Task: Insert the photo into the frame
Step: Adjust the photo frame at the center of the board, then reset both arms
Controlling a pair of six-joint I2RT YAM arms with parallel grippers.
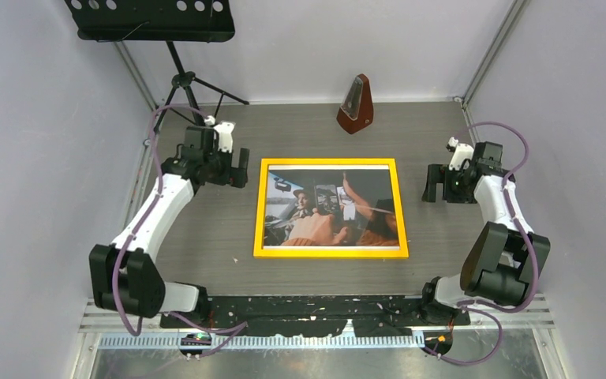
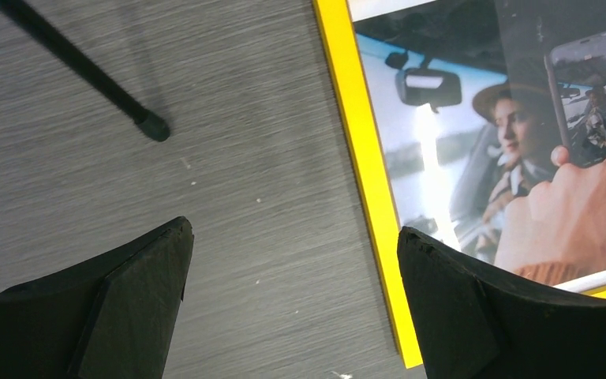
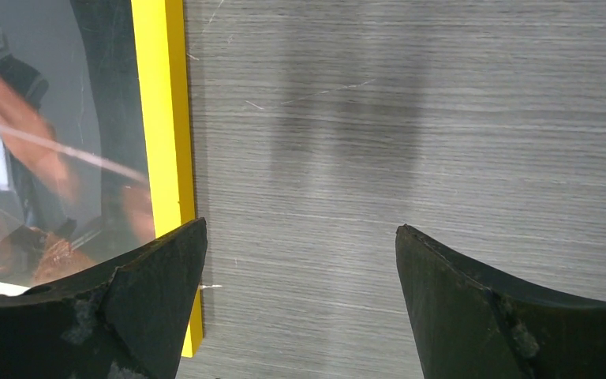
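The yellow frame [image 1: 330, 251] lies flat in the middle of the grey table with the photo [image 1: 327, 207] lying inside it, white border showing along the top and bottom edges. My left gripper [image 1: 237, 168] hovers open just left of the frame's far-left corner, holding nothing. In the left wrist view the frame's strip [image 2: 363, 181] and the photo [image 2: 505, 142] run beside the gripper [image 2: 293, 237]. My right gripper [image 1: 434, 183] stands open to the right of the frame, empty. The right wrist view shows the frame's edge [image 3: 162, 118] at left, bare table between the gripper [image 3: 300, 237] tips.
A brown metronome [image 1: 356, 104] stands at the back of the table. A black music stand [image 1: 154, 20] with tripod legs [image 1: 197, 87] sits at the back left; one leg tip [image 2: 155, 126] shows in the left wrist view. Pale walls close in on both sides.
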